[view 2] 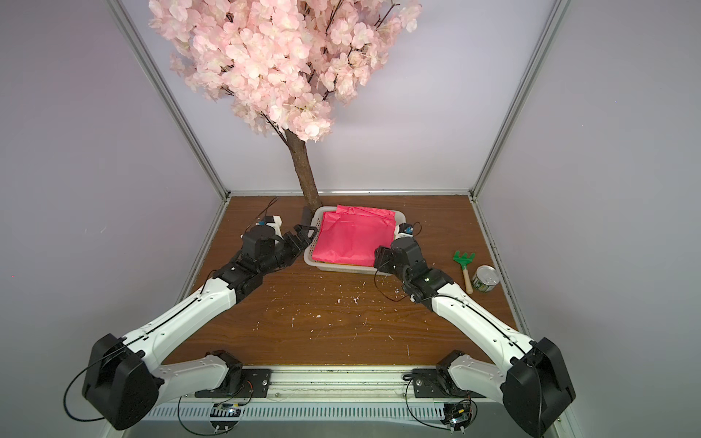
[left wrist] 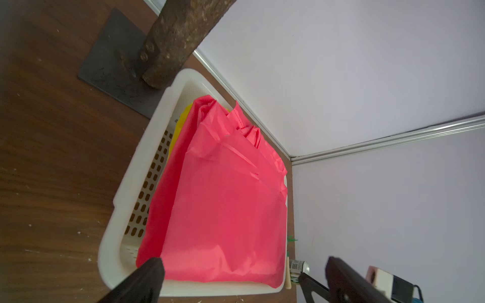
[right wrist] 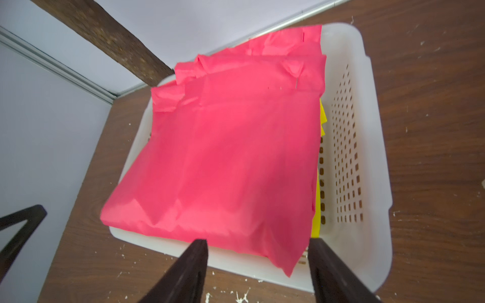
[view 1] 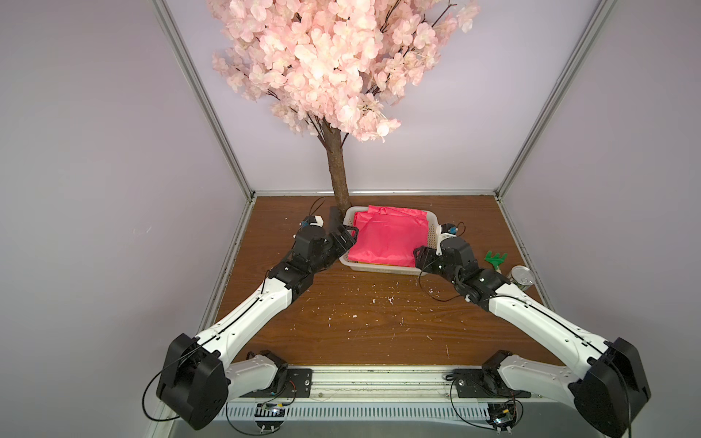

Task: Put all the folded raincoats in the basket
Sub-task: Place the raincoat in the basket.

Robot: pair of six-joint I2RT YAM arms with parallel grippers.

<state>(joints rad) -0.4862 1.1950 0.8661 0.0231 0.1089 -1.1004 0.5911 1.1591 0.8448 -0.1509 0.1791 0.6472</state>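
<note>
1. Top view: I see the pink raincoat (view 1: 383, 239) lying in the basket (view 1: 379, 269), one near corner lapping the rim; the table (view 1: 360, 322) in front gives room.
2. Left wrist: left gripper (left wrist: 244, 262) jaws wide apart at the basket's end; a yellow layer (left wrist: 183, 116) underneath is mostly hidden.
3. Right wrist: right gripper (right wrist: 257, 242) jaws apart, raincoat corner loose between them.

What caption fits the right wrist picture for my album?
Pink folded raincoat resting in the white basket, right gripper open just in front.
</note>
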